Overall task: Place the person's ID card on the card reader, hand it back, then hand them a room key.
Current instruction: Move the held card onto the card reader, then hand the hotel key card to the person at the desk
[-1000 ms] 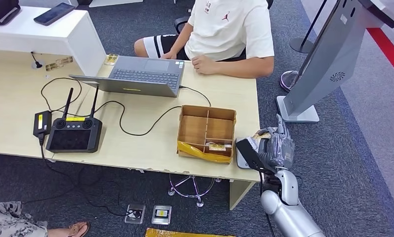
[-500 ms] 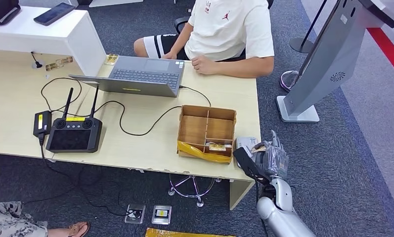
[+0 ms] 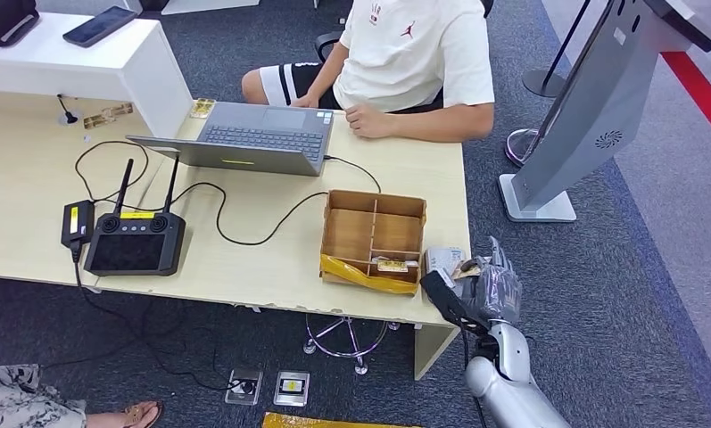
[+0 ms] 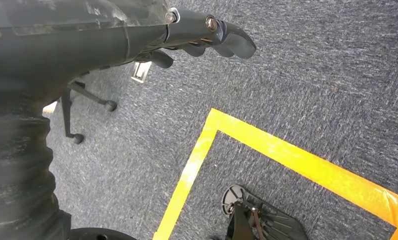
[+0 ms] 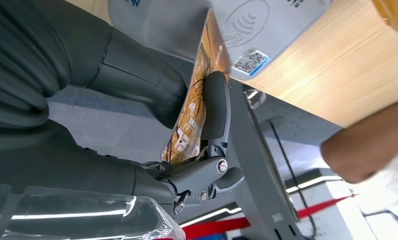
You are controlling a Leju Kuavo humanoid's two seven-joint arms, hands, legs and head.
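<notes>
Card (image 5: 192,107), orange and patterned, is pinched between the thumb and a dark finger of the right hand (image 3: 487,287), and it stands on edge right at the rim of the grey card reader (image 3: 442,260). The right wrist view shows the reader's wave symbol and a small sticker on its face, with the card's top edge touching or just short of it; I cannot tell which. The reader lies on the near right corner of the wooden table (image 3: 30,169), just beside a cardboard box (image 3: 373,239) with dividers. A person (image 3: 411,62) in a white shirt sits across the table, forearm resting on it next to an open laptop (image 3: 244,138). Further left sit a black remote controller (image 3: 134,241) with two antennas and its cables. The left hand (image 4: 197,37) hangs over grey carpet crossed by yellow tape (image 4: 286,155), fingers held open with nothing in them
</notes>
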